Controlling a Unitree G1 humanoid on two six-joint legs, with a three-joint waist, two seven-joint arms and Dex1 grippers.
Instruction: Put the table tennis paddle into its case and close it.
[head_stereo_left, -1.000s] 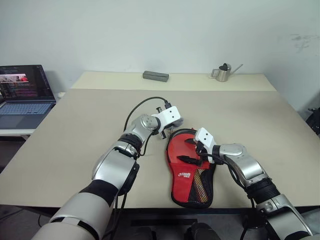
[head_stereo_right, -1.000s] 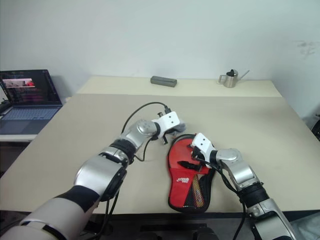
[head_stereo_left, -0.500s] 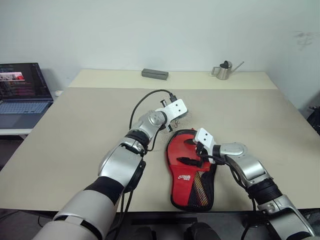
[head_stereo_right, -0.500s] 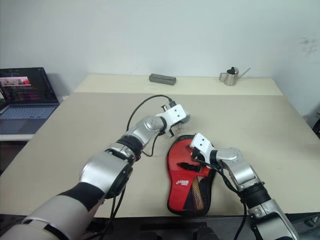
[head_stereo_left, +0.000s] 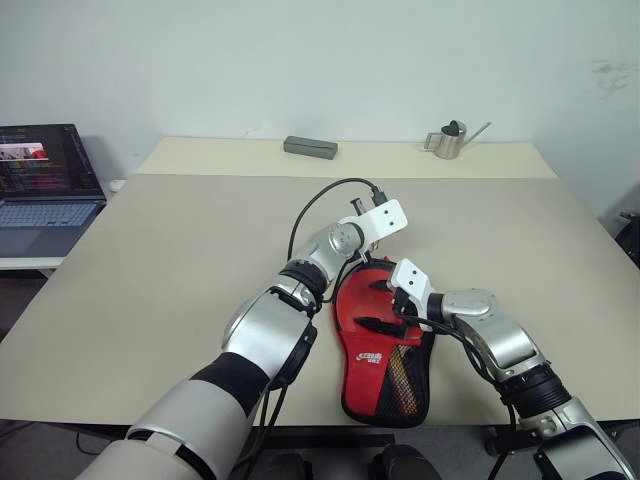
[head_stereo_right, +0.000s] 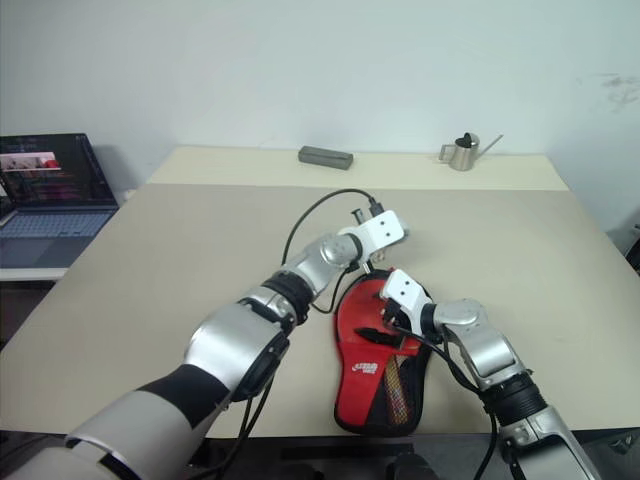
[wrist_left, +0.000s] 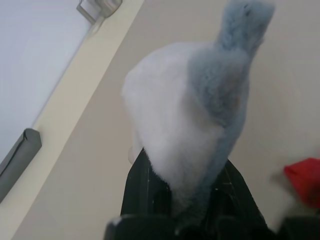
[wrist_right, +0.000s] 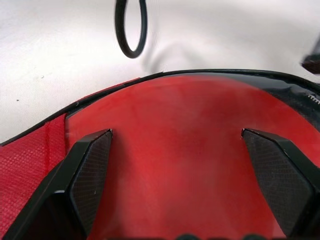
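On my far left a laptop (head_stereo_left: 50, 185) sits open on a side table, out of play. My left claw (head_stereo_left: 372, 232) is clamped shut on a fluffy white-and-grey pompom (wrist_left: 200, 125), which looks like the pull of the zip; I judge that is why I hold it up just past the rounded end of the case (head_stereo_left: 375, 345), ready to run the zip around.

The case lies flat on the bench (head_stereo_left: 150, 260) near its front edge, red side up, mesh panel toward me. In the right wrist view a smooth red surface shows inside the black rim, most likely the table tennis paddle (wrist_right: 175, 150) already seated in the case, with the black cable loop (wrist_right: 131, 27) of my left arm hanging above the bench beyond.

My right claw (head_stereo_left: 385, 305) is spread wide and holds nothing; its fingers (wrist_right: 90, 165) rest over the red face, I judge to pin the case down against the zip's pull.

At the far edge stand a dark block (head_stereo_left: 310, 149) and a small metal watering can (head_stereo_left: 447, 141).
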